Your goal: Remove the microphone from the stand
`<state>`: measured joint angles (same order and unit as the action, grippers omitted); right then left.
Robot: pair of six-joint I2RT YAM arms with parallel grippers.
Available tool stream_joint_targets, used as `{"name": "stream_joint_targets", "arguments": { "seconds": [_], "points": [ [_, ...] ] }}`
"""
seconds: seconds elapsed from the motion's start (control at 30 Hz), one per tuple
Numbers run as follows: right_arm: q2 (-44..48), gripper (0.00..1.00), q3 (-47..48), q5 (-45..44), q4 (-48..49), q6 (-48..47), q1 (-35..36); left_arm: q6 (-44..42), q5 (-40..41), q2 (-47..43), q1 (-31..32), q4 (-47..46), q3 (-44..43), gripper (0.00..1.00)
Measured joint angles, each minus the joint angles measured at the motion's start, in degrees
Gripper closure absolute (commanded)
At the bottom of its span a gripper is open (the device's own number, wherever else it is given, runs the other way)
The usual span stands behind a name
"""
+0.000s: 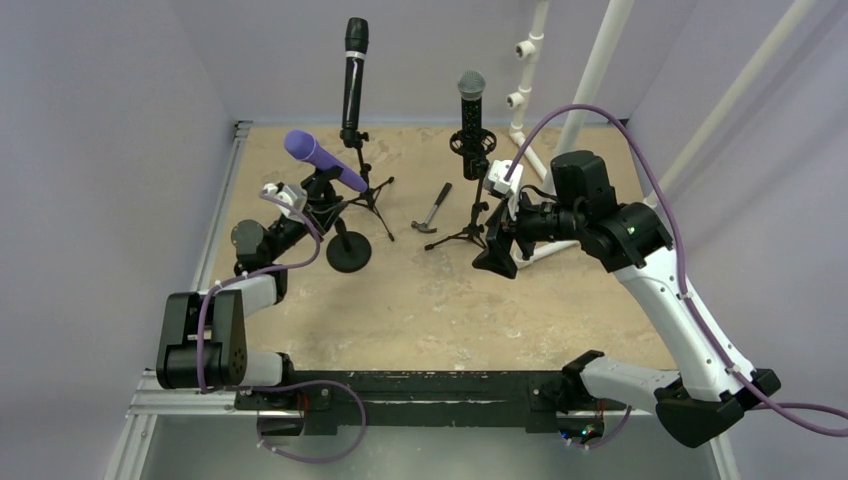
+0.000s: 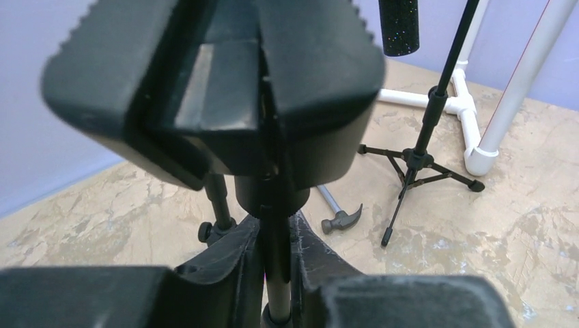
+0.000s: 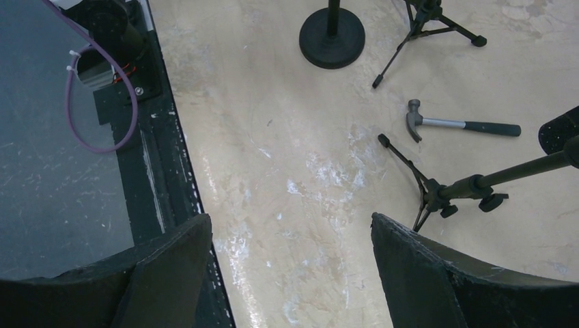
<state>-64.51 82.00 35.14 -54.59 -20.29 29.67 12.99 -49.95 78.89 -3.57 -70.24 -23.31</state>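
A purple microphone [image 1: 325, 160] lies tilted in the black clip [image 2: 225, 89] of a stand with a round base [image 1: 348, 252], at the left of the table. My left gripper [image 1: 318, 205] is just under that clip, and its fingers [image 2: 311, 249] are shut on the stand's thin pole [image 2: 278, 273]. The microphone itself is out of the left wrist view. My right gripper [image 1: 497, 250] hangs open with nothing between its fingers [image 3: 423, 266], high beside the tripod stand [image 1: 468, 235] that carries a grey-headed microphone [image 1: 471, 95].
A third, all-black microphone [image 1: 354, 70] stands upright on a tripod at the back. A small hammer [image 1: 432, 210] lies on the table between the stands. White pipe framing [image 1: 530, 100] rises at the back right. The table's black front rail [image 3: 153, 171] shows in the right wrist view.
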Motion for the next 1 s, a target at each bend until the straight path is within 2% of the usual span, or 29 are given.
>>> {"name": "stream_joint_targets", "arguments": {
  "seconds": [0.03,0.07,0.27,0.53,0.77,1.0],
  "points": [
    [0.00,0.17,0.00,-0.09,0.02,-0.07,0.02,0.07,-0.24,0.04,0.02,-0.04,0.00,0.98],
    [0.00,0.17,0.00,-0.09,0.02,-0.11,0.02,0.33,-0.61,0.07,0.02,-0.09,0.00,1.00],
    [0.00,0.19,0.00,-0.26,0.17,0.24,0.07,1.60,-2.60,-0.15,0.00,-0.33,0.00,1.00],
    [-0.02,0.12,0.00,-0.96,0.20,0.81,0.48,6.23,-10.62,-5.90,1.20,2.99,1.36,1.00],
    [-2.08,0.12,0.15,-0.15,0.72,0.70,2.05,7.02,-14.86,-13.33,9.57,6.75,2.64,1.00],
    [-7.02,0.10,2.08,0.37,2.38,-0.63,4.94,6.69,-15.02,-12.59,17.29,8.39,2.49,1.00]
  ]
}}
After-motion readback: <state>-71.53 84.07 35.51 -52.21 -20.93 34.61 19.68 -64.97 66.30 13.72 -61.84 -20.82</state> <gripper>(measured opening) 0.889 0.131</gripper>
